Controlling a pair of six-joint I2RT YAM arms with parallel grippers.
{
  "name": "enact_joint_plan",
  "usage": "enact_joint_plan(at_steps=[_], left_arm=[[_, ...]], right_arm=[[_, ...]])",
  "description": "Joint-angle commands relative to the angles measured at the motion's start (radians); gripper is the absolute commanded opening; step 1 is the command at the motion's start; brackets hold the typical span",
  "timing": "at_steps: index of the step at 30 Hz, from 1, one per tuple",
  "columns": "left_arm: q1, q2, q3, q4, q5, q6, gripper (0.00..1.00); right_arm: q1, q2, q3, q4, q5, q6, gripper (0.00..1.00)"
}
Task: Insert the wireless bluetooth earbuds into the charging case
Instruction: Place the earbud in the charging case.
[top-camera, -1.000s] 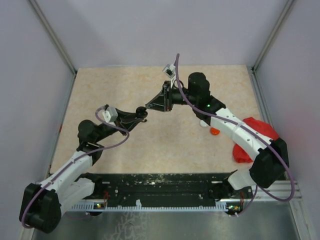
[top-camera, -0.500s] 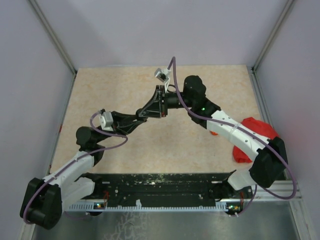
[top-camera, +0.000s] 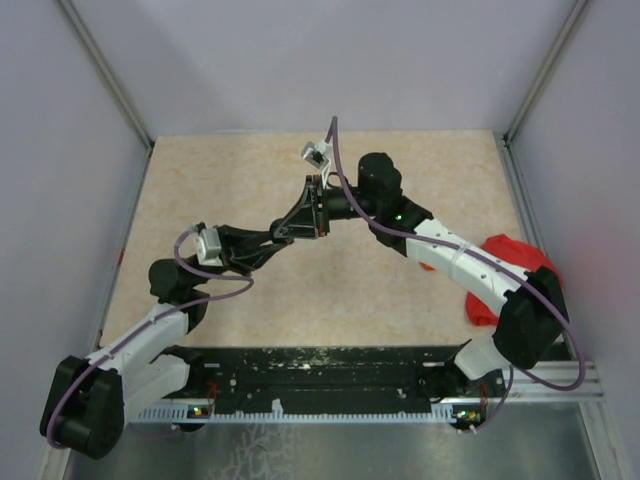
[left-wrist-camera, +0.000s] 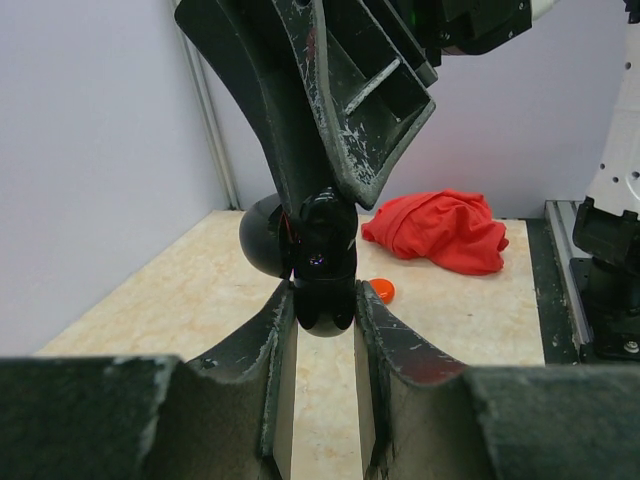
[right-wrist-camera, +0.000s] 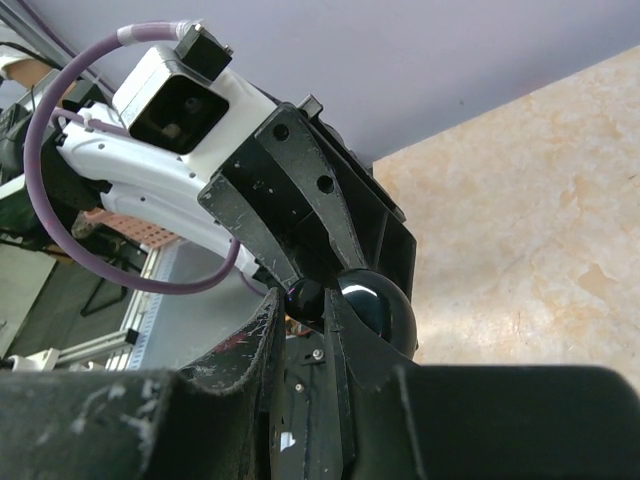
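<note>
Now we have the left claw (left-wrist-camera: 322, 292) clenched on the black charging case (left-wrist-camera: 325, 262) at centre frame, the right claw (right-wrist-camera: 302, 300) pinching a black earbud (right-wrist-camera: 306, 297) against it, and a skewed push could flick that earbud onto the surface (top-camera: 330, 290).

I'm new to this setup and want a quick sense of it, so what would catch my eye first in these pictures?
Both arms meet in mid-air above the table, the left fingers pinching one glossy black charging case and the right fingers a small black earbud at it. Next comes the bright red cloth crumpled at the table's right edge, with a small orange piece on the table near it.
</note>
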Motion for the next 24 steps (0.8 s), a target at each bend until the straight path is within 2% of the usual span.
enact_joint_plan(at_steps=[1, 24], left_arm=[[0.004, -0.005, -0.007, 0.072, 0.016, -0.022, 0.01], [0.017, -0.026, -0.042, 0.147, -0.037, -0.089, 0.01]], right_arm=[[0.011, 0.004, 0.047, 0.032, -0.004, -0.018, 0.13], [0.012, -0.028, 0.037, -0.051, 0.025, -0.086, 0.15]])
